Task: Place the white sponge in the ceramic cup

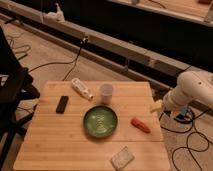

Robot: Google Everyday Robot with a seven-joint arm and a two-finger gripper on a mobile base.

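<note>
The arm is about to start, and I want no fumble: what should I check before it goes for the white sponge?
1. White sponge lies free near the table's front edge: ok.
2. Ceramic cup upright: ok.
3. Ceramic cup empty inside: cannot tell.
4. Claw open, holding nothing, by the table's right edge: ok.
5. Path from sponge to cup crosses only the green plate: ok.

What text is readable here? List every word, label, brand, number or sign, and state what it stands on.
Readable text: none.
On the white bottle: any label is too blurred to read.
On the ceramic cup, white sponge, green plate and black bar: no marks visible.
On the end effector, open beside the right edge of the table: no marks visible.
</note>
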